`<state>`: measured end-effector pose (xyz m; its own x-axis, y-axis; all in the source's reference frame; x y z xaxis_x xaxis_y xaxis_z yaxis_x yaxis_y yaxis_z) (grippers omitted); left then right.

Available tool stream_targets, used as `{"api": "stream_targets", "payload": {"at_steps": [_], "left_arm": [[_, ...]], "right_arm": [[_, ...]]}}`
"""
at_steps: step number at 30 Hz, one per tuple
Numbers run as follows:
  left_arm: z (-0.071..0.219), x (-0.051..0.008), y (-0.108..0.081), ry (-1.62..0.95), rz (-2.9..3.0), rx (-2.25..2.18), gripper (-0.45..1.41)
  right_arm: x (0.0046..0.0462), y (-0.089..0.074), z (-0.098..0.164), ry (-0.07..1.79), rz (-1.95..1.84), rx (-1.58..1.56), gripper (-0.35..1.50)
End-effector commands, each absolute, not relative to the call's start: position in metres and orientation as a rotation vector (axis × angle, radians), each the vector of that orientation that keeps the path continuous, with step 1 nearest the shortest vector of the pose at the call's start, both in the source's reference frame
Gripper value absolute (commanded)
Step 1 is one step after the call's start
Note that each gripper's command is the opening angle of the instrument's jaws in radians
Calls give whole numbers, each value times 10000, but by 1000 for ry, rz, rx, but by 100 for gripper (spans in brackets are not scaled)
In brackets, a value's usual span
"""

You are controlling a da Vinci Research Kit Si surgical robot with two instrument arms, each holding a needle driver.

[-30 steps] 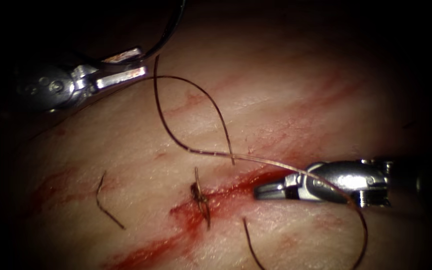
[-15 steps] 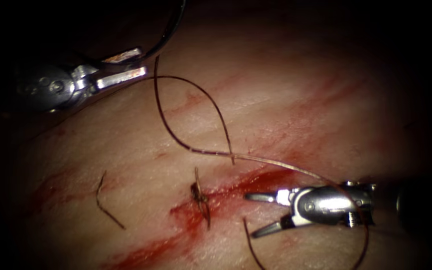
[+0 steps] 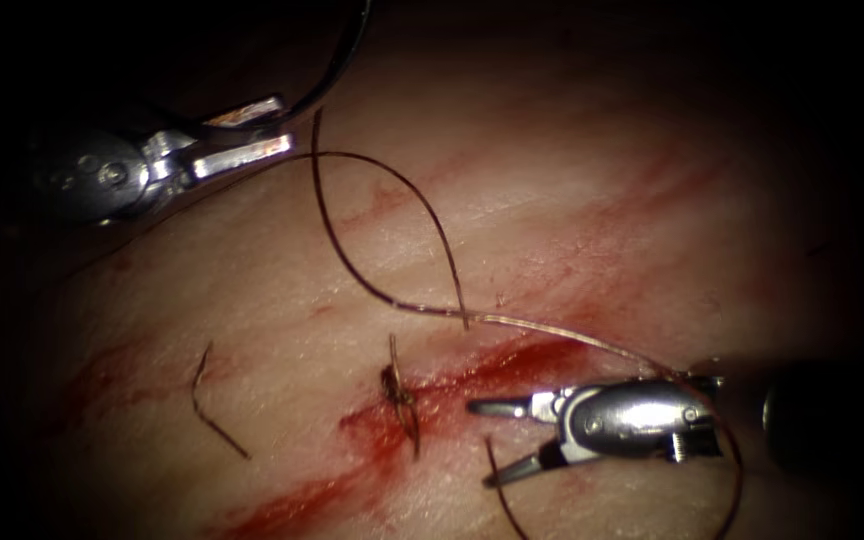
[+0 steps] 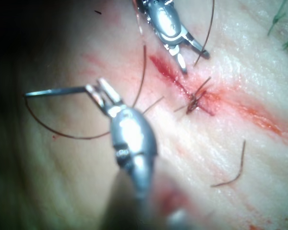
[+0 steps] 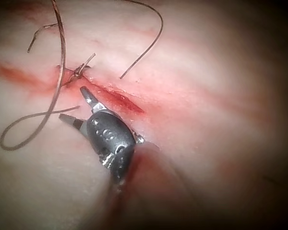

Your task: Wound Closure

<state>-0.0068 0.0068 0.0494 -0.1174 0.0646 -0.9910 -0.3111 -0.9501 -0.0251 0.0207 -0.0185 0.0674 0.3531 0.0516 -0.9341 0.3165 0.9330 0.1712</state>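
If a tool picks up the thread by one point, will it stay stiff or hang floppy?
Probably floppy: the thread lies in loose crossing loops on the tissue. It likely has some springiness, since its curves are smooth arcs with no kinks. It seems light; the short cut end lies flat without denting the surface.

No text, label, brand, number or sign can be read anywhere in these views (the shiny metal tool heads carry only screws and glints, with no legible marking).
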Motion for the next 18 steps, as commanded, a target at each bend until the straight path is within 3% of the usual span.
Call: {"api": "stream_targets", "payload": {"at_steps": [1, 3, 4, 6, 7, 18], "left_arm": [[499, -73, 67, 273, 2158, -1900, -45], [499, -73, 67, 273, 2158, -1900, -45], [499, -73, 67, 273, 2158, -1900, -45], [499, -72, 67, 273, 2158, -1900, -45], [499, -72, 67, 273, 2158, -1900, -45], [499, -71, 67, 271, 2157, -1902, -45]], "right_arm": [[217, -191, 681, 1207, -177, 353, 98], [218, -191, 681, 1204, -177, 354, 86], [218, -191, 681, 1202, -177, 355, 62], [217, -190, 680, 1201, -172, 359, -8], [216, -190, 680, 1192, -154, 388, -35], [209, -182, 677, 1118, 64, 598, -35]]}}
